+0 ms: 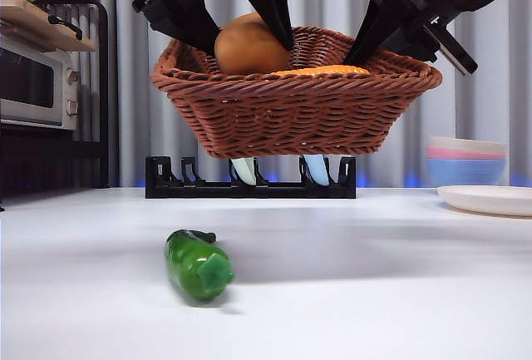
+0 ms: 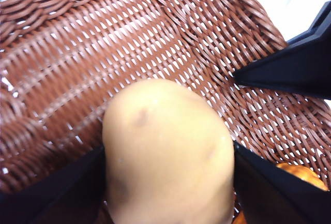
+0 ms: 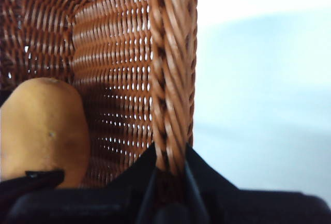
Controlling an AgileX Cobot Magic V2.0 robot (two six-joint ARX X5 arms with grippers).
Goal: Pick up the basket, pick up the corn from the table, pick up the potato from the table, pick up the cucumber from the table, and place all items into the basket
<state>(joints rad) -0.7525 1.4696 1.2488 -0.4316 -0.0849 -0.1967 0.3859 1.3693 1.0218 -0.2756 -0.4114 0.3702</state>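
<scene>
No brand, label or writing could be read anywhere in the views. The basket [image 1: 295, 115] hung clear above the white table [image 1: 374, 293], held at its braided rim by the right gripper [image 3: 168, 169], whose jaws were pinched on that rim, one inside the wall and one outside; in the front view this arm came down from the upper right corner. The left gripper [image 2: 168, 182] reached into the basket from above, its two jaws clamped on either side of the potato [image 2: 168, 151], which sat just above the woven floor and rose over the rim in the front view. Most of the potato's lower end was cut off by the left wrist picture's edge. The corn [image 1: 320, 70] lay inside the basket near the front wall, only its orange top showing over the rim; the left wrist view caught just a sliver of it. The cucumber [image 1: 198, 263] lay alone on the table, well below and in front of the basket. A black rack [image 1: 249, 181] behind was partly hidden by the basket, and a plate was cut off at the right edge.
</scene>
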